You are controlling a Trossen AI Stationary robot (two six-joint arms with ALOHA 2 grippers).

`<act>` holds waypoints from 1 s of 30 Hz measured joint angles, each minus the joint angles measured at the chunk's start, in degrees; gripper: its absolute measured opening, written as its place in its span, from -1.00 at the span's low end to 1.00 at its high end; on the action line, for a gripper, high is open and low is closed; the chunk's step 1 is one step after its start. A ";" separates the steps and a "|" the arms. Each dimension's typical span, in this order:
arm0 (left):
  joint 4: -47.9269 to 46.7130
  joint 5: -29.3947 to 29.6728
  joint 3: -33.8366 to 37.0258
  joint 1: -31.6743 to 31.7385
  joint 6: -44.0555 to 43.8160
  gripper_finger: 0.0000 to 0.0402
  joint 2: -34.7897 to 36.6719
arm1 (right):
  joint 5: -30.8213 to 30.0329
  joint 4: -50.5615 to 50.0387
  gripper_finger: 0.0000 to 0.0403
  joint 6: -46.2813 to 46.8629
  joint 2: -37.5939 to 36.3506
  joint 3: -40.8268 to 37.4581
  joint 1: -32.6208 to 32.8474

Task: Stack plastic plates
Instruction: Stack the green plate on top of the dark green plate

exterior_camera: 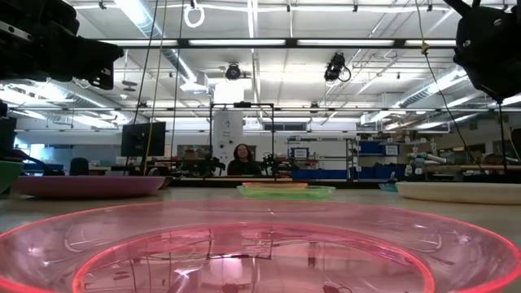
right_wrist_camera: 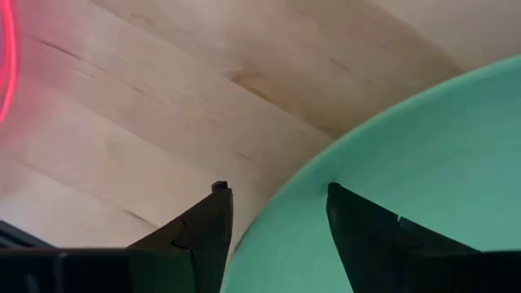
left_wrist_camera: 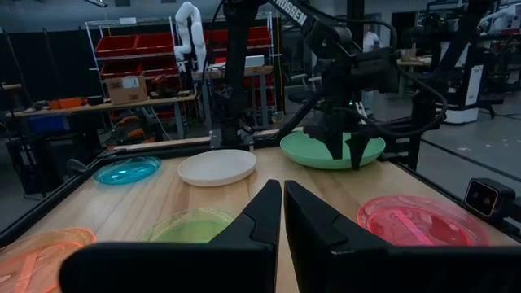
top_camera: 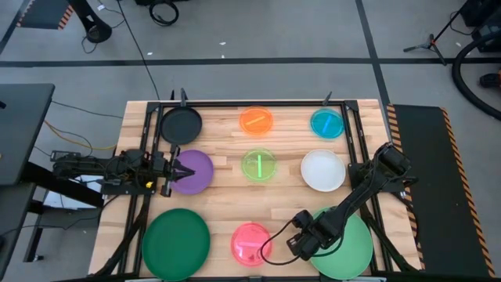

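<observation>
Straddling the rim of the light green plate [right_wrist_camera: 423, 171] near the table's [top_camera: 227, 153] front right corner, the right gripper [right_wrist_camera: 277, 195] holds its fingers apart. The left gripper [left_wrist_camera: 282, 207], fingers together, hovers at the purple plate [top_camera: 196, 171].

Closed left hand [left_wrist_camera: 282, 213] above purple plate, pink plate [left_wrist_camera: 422, 220] beside, white plate [left_wrist_camera: 216, 167] beyond.
</observation>
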State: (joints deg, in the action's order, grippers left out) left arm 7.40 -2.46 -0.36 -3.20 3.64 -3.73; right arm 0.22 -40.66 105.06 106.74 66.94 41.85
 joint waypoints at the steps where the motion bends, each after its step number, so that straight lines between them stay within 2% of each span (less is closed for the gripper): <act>1: -0.02 0.00 0.00 0.00 0.00 -0.87 0.00 | -0.05 -0.03 -0.05 -0.02 0.00 0.00 0.00; 17: -0.01 0.00 0.00 0.01 0.00 -0.87 -0.01 | 0.56 3.14 -0.72 0.36 -0.02 0.11 -0.33; 23: 0.00 0.00 0.00 0.00 0.00 -0.87 -0.02 | 2.86 2.68 -0.81 -1.22 0.04 3.59 -0.77; 27: 0.00 0.02 0.00 0.01 0.00 -0.87 -0.01 | 3.70 3.24 -0.81 -5.06 0.07 8.90 -1.56; 30: 0.00 0.00 0.00 0.02 0.00 -0.87 -0.02 | 1.78 1.78 -0.82 -10.58 0.09 14.58 -2.74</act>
State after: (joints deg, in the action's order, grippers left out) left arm 7.40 -2.46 -0.36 -3.18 3.64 -3.75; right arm 2.00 -38.88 94.47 106.83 81.51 39.11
